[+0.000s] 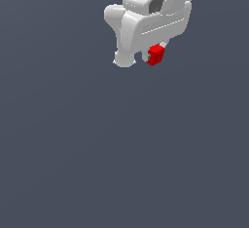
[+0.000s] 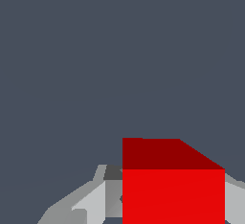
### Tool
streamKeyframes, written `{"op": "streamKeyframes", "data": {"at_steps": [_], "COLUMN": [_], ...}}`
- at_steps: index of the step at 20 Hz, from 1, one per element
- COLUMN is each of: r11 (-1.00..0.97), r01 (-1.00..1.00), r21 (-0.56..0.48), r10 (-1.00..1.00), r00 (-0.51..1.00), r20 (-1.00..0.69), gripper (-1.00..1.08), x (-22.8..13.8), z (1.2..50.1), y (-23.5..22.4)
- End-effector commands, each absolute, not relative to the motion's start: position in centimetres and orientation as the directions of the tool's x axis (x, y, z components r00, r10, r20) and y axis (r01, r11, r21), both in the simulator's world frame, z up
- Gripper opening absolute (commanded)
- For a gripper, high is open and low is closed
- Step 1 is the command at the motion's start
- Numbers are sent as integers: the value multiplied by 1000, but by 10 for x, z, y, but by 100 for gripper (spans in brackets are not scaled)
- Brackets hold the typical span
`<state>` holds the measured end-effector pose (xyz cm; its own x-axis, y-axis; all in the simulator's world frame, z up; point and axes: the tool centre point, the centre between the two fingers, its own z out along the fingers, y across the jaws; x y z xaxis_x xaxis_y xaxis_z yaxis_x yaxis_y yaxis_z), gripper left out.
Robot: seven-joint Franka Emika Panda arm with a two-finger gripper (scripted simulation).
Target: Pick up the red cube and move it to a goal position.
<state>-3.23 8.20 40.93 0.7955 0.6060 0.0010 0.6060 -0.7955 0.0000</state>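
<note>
Gripper (image 1: 154, 52) fingers are clamped on the red cube (image 1: 156, 55), which sits between them under the white hand of the arm (image 1: 146, 12). In the wrist view the red cube (image 2: 173, 189) fills the space between the pale fingers (image 2: 93, 204), one pressed against each side, and its darker upper face is plainly visible. Around the grasp, only the flat grey bench (image 1: 97, 149) shows; its edges and corners lie outside both pictures, so the cube's place cannot be tied to them, beyond saying it hangs near the top of the exterior view, slightly toward that view's right. Whether the cube is lifted clear of the bench cannot be told with certainty, since no shadow or contact line shows. No goal marker is visible in either picture.

Judging from this, the carrying step is in hand. To do it well, the squeeze should be kept firm and even, the motion smooth, and the wrist level, so the cube does not twist or slip.
</note>
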Motion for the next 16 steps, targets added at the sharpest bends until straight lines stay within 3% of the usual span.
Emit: {"op": "streamKeyframes", "data": {"at_steps": [1,16], "r11": [-796,-796], "r01": [606,605], "r21": [0,0], "r10": [606,605], "r00": [796,796], "r20": [0,0], "gripper": [-100,-100], "x": [-29,-20], "z": [425,458], "y": [85,93]}}
